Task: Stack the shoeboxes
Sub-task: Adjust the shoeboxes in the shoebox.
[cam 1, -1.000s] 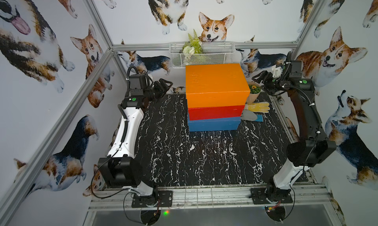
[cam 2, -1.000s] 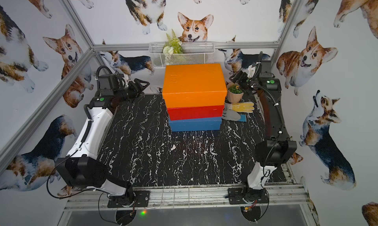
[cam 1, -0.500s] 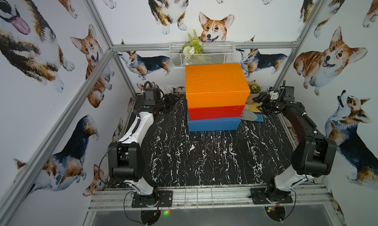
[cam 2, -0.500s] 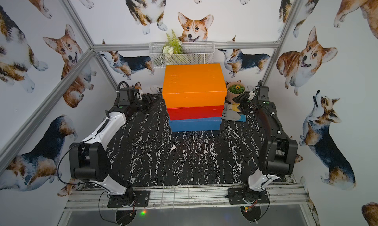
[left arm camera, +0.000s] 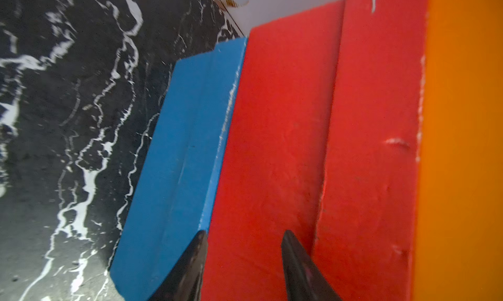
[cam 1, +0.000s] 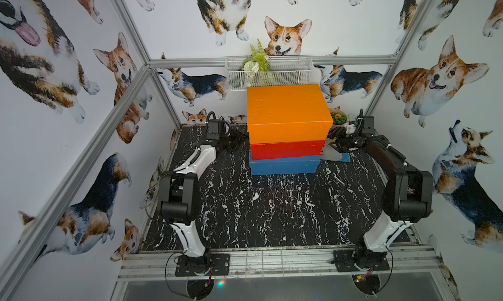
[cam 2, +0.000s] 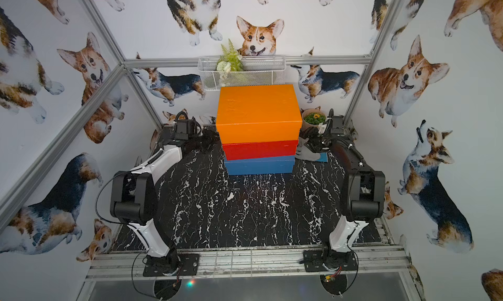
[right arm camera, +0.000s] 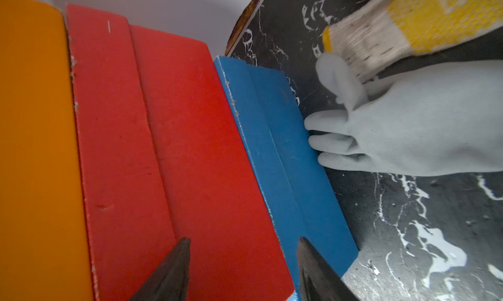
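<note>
The three shoeboxes stand as one stack at the back of the black marble table in both top views: orange [cam 1: 288,109] on top, red [cam 1: 287,149] in the middle, blue [cam 1: 284,166] at the bottom. My left gripper [cam 1: 239,141] is beside the stack's left end. In the left wrist view it [left arm camera: 245,233] faces the red box [left arm camera: 272,149], jaws apart with nothing between them. At the stack's right end is my right gripper [cam 1: 333,143]. In the right wrist view it [right arm camera: 245,239] also has parted, empty jaws before the red box [right arm camera: 190,149] and blue box [right arm camera: 285,163].
A grey glove [right arm camera: 422,136] and a yellow knit glove [right arm camera: 408,27] lie on the table right of the blue box. A potted plant [cam 2: 314,118] stands in the back right corner. A wire basket [cam 1: 269,73] with greenery hangs on the back wall behind the stack.
Both arms have come down from beside the orange box to the height of the red box at the stack's two ends. Both pairs of jaws have narrowed. The stack has not moved.
</note>
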